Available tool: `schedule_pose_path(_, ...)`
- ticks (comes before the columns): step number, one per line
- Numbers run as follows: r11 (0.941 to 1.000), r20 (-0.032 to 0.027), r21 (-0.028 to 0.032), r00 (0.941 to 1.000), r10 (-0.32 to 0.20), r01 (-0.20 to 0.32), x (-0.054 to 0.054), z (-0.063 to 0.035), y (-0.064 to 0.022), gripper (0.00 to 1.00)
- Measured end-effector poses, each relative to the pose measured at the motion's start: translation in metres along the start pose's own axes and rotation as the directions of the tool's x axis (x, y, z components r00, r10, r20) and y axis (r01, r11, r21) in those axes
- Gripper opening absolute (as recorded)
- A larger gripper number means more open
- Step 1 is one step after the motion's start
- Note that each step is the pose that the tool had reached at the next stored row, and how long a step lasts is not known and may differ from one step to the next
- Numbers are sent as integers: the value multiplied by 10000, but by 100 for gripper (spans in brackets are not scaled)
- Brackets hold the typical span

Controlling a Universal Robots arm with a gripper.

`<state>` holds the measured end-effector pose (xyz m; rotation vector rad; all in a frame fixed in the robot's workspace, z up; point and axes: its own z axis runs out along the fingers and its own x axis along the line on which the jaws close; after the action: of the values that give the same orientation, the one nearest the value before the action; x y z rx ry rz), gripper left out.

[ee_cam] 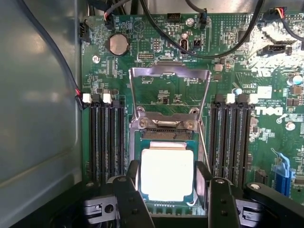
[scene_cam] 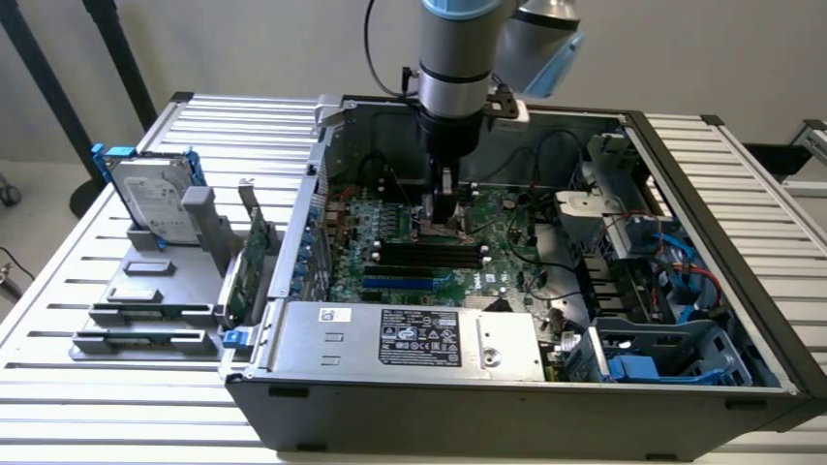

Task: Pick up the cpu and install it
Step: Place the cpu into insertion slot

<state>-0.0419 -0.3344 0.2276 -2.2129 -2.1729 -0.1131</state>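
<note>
The fingers (ee_cam: 135, 202) are clamping the cpu (ee_cam: 167, 173) by opposite edges, holding it flat so it is seating squarely in the open socket (ee_cam: 164, 130), at twelve o'clock from the power supply (scene_cam: 407, 339) in the exterior view.

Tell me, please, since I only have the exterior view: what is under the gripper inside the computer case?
Observer: The cpu. The gripper is closed on two of its opposite edges.
Operator: Is it at the socket?
Observer: Yes, it is right at the socket on the green board. I cannot tell whether it is fully seated.
Operator: And the socket's metal cover?
Observer: The cover is flipped open and lies back on the board, away from the cpu.
</note>
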Motion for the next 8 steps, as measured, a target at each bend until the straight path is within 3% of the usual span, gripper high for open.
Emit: schedule_pose_path(8,9999,47,-13,9999,104,-104,8,87,-8,55)
